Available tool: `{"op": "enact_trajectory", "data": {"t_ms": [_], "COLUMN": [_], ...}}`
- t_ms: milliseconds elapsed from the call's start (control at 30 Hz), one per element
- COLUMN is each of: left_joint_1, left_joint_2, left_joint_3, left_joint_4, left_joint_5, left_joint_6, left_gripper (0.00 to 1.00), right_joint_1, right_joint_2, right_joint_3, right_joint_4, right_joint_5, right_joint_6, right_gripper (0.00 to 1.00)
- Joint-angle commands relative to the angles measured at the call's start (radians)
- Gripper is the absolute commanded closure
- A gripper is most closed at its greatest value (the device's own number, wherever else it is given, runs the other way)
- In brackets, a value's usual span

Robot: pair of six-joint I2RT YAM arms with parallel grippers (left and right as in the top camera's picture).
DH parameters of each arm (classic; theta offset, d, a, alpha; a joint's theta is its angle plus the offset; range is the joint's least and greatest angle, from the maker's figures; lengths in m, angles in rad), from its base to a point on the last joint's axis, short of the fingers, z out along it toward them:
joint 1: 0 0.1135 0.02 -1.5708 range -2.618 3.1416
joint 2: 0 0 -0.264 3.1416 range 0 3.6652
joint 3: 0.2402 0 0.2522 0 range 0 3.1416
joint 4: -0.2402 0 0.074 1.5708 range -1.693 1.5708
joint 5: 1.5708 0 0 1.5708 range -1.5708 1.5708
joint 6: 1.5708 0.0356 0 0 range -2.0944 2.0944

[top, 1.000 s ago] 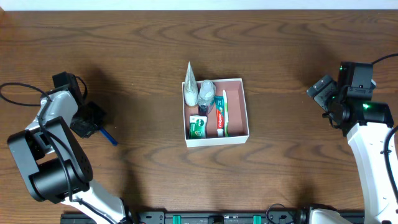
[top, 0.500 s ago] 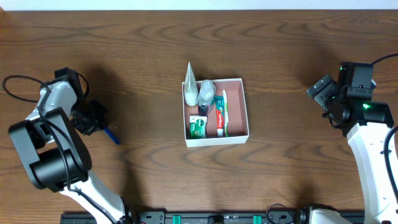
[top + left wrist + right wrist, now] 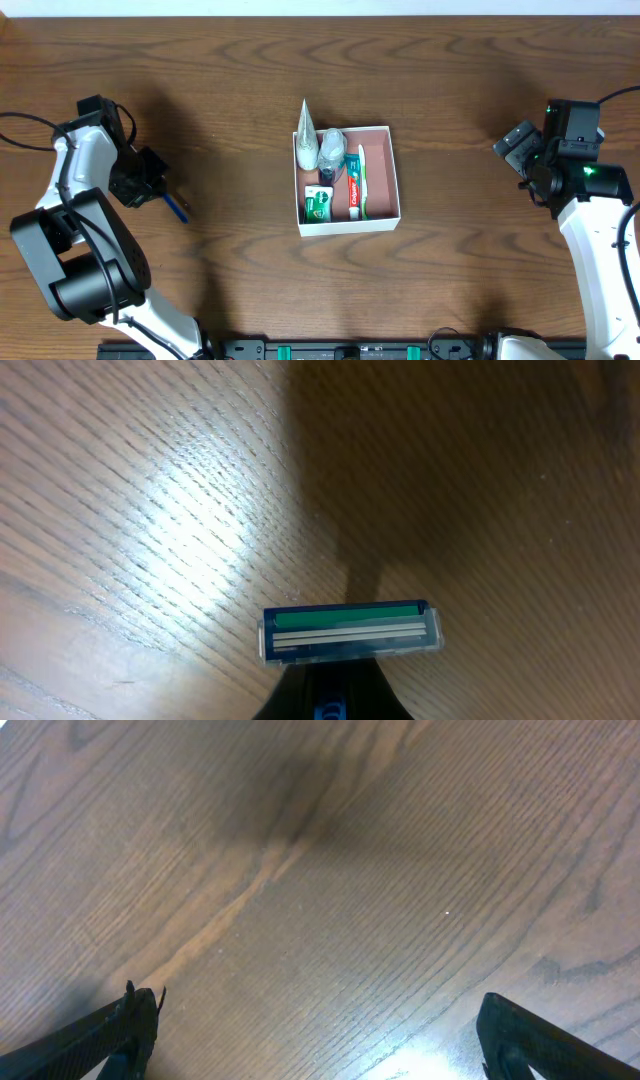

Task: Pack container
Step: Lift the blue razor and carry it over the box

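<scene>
The container (image 3: 397, 182), a shallow white-walled box with a pinkish-brown floor, sits at the table's centre. It holds a toothpaste tube (image 3: 354, 192), a toothbrush (image 3: 362, 172), a green-and-white packet (image 3: 318, 204), a clear bottle (image 3: 331, 148) and a white tube (image 3: 305, 130) that leans over its far-left corner. My left gripper (image 3: 150, 186) is far to the left and shut on a blue razor (image 3: 176, 209). The razor's head (image 3: 350, 632) shows in the left wrist view just above the wood. My right gripper (image 3: 520, 150) is open and empty at the far right, over bare wood (image 3: 320, 1030).
Black cables trail off the table by both arms. A black rail with green clips (image 3: 350, 351) runs along the near edge. Dark wood tabletop lies between each arm and the box.
My left arm has swung its wrist up, with the razor moving with it. The right arm and the box contents have not moved.
</scene>
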Motion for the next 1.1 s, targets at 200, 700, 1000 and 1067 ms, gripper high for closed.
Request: {"op": "enact_trajectory", "data": {"t_ms": [200, 700, 1000, 1067], "left_joint_1": [-0.076, -0.357, -0.747, -0.846], "left_joint_2": [-0.035, -0.322, -0.508, -0.51], "left_joint_3": [0.113, 0.323, 0.323, 0.323], "left_joint_4": [-0.044, -0.114, 0.034, 0.065], "left_joint_5": [0.059, 0.235, 0.134, 0.019], "left_joint_6": [0.093, 0.218, 0.075, 0.032], "left_gripper": [0.94, 0.94, 0.94, 0.94], "right_joint_1": [-0.006, -0.006, -0.006, -0.006], "right_joint_2": [-0.013, -0.013, -0.013, -0.013], "right_joint_3": [0.003, 0.003, 0.003, 0.003], "right_joint_4": [-0.001, -0.001, -0.001, -0.001], "right_joint_5": [0.007, 0.007, 0.007, 0.007], "right_joint_6": [-0.009, -0.009, -0.009, -0.009], "right_gripper": [0.01, 0.01, 0.01, 0.01]}}
